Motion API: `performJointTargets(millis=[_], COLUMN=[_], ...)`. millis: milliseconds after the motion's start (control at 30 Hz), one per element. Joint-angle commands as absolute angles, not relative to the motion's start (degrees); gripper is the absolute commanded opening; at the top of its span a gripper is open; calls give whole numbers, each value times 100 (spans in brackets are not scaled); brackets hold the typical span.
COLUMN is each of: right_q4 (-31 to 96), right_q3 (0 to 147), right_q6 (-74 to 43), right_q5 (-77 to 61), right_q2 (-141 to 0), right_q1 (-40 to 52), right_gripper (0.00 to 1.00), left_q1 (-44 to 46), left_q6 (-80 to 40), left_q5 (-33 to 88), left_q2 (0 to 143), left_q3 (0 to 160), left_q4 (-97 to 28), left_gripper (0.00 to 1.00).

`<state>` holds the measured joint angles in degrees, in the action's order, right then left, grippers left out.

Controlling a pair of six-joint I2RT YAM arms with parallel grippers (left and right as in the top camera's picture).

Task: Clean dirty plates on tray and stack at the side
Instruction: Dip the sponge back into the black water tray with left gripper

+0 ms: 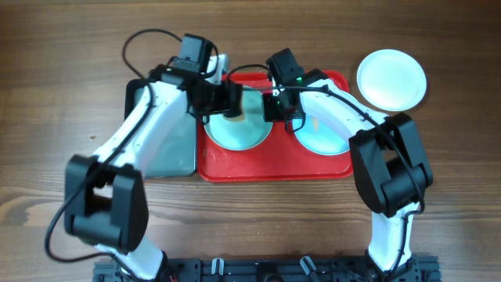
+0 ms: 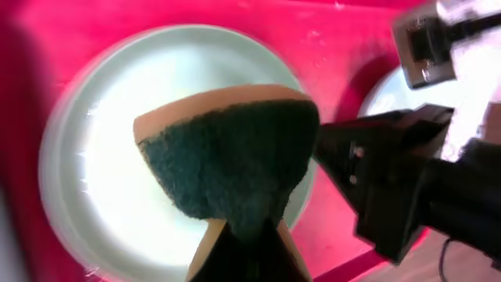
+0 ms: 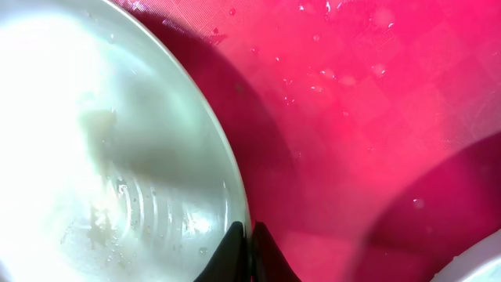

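Observation:
The red tray (image 1: 274, 166) holds two pale aqua plates. My left gripper (image 1: 231, 102) is shut on a green-and-tan sponge (image 2: 227, 157) and holds it over the left aqua plate (image 1: 239, 135), which also shows in the left wrist view (image 2: 102, 172). My right gripper (image 1: 275, 106) is shut on that plate's right rim, seen in the right wrist view (image 3: 250, 235), where the wet plate (image 3: 102, 157) fills the left. The second aqua plate (image 1: 321, 139) lies at the tray's right, partly under my right arm. The white plate (image 1: 391, 78) lies on the table beyond the tray's right corner.
A grey tray (image 1: 168, 149) sits against the red tray's left side, under my left arm. Water drops lie on the red tray floor (image 3: 352, 117). The two grippers are close together at the left aqua plate.

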<state>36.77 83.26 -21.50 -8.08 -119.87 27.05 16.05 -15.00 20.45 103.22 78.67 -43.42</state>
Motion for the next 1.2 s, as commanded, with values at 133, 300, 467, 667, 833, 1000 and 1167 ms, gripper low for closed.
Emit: performJointTargets(millis=[133, 300, 467, 667, 833, 1000, 1167], right_q4=[3693, 3691, 3691, 3686, 3691, 3660, 3658], right_q3=[8281, 8281, 8281, 8281, 8278, 8278, 8278], right_q6=[-2080, -2084, -2080, -2078, -2086, -2097, -2099], right_q5=[-832, -832, -832, -832, -834, -832, -832], right_q2=[-12055, -12055, -12055, -12055, -12055, -12055, -12055], right_q1=[2753, 2753, 2753, 2753, 2753, 2753, 2753], right_gripper=[20, 20, 20, 19, 13, 9, 9], left_q1=[174, -456, -484, -478, -478, -478, -478], left_q6=[-1210, -259, 110, 106, 82, 60, 62], left_q5=[1079, 943, 694, 696, 698, 725, 954], left_q2=[10040, 10040, 10040, 10040, 10040, 10040, 10040], left_q3=[7964, 7841, 7301, 6595, 6589, 6589, 6589], left_q4=[-5625, -5784, -5304, -4665, -4639, -4641, -4571], left_gripper=[5, 6, 6, 5, 5, 5, 5])
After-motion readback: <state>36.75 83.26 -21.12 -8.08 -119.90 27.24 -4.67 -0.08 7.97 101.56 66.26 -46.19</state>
